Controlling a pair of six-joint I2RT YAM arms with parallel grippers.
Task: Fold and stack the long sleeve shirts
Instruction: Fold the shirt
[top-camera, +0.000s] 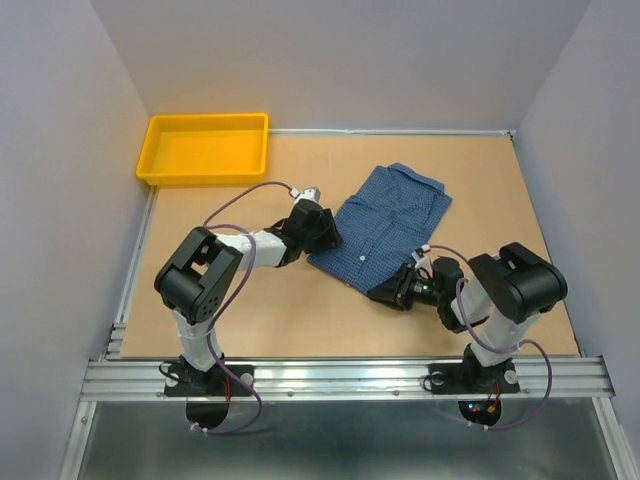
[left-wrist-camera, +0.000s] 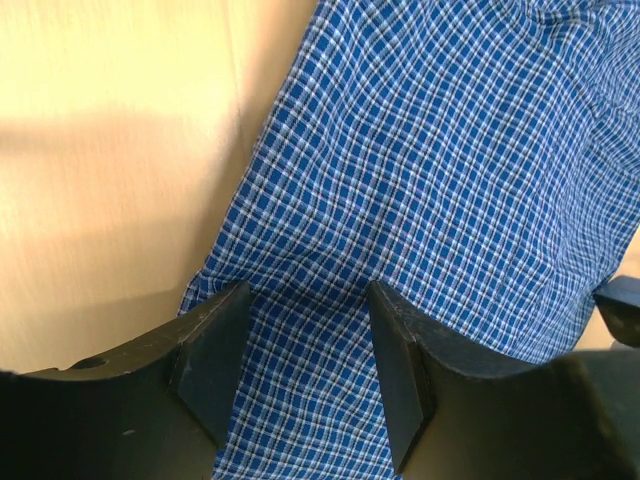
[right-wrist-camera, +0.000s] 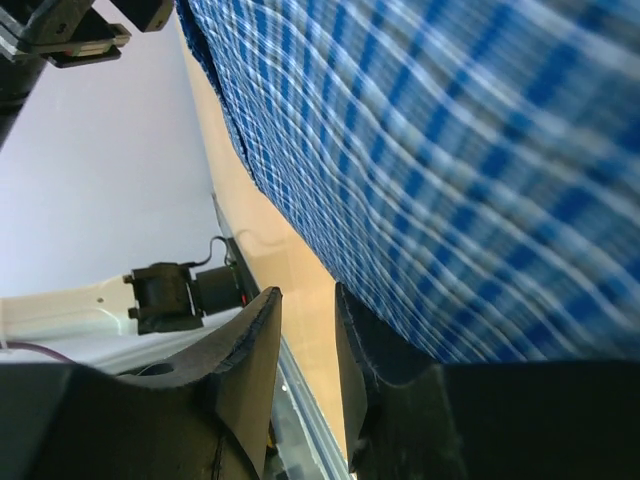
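Your left arm (top-camera: 235, 250) stretches low toward the right, with the left gripper (left-wrist-camera: 308, 300) partly open. Your right arm (top-camera: 500, 290) bends leftward, the right gripper (right-wrist-camera: 305, 300) nearly closed, a slim gap showing.

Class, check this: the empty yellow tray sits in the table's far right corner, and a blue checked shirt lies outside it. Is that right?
One slip: the yellow tray sits in the far left corner of the table, not the right, as the top view shows. It is empty, and the blue checked shirt lies outside it.
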